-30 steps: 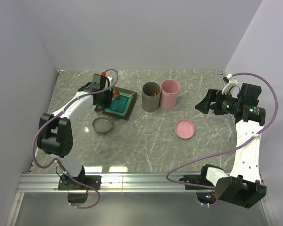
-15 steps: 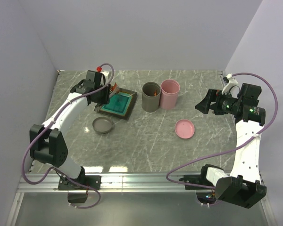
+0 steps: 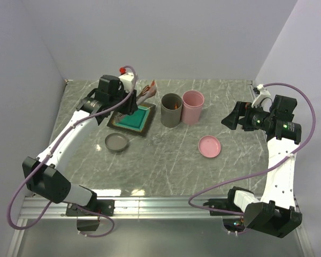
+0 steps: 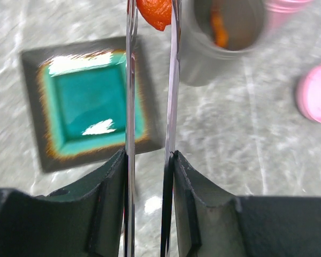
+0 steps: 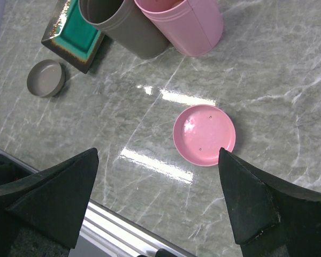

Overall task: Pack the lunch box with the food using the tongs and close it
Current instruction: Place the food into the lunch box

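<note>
My left gripper [image 4: 148, 155] [image 3: 131, 100] is shut on the silver tongs [image 4: 130, 80] [image 3: 145, 92], which point out over the table. The tongs' tips pinch an orange-red chunk of food [image 4: 156, 12], held in the air just left of the grey lunch box cylinder [image 4: 224, 43] [image 3: 171, 110]. More orange food [image 4: 219, 29] lies inside that cylinder. The pink lunch box cylinder [image 3: 192, 106] [image 5: 187, 24] stands beside it, touching. My right gripper [image 5: 158, 198] [image 3: 230, 119] hangs open and empty above the right side of the table.
The square dark plate with teal centre [image 4: 88, 101] [image 3: 132, 119] lies below the tongs with nothing on it. A grey lid [image 3: 116, 142] [image 5: 45, 77] sits in front of the plate. A pink lid [image 3: 209, 146] [image 5: 204, 135] lies at centre right.
The left arm has risen from the plate and swung right toward the grey cylinder, carrying the tongs with the chunk. The right arm has not moved.
</note>
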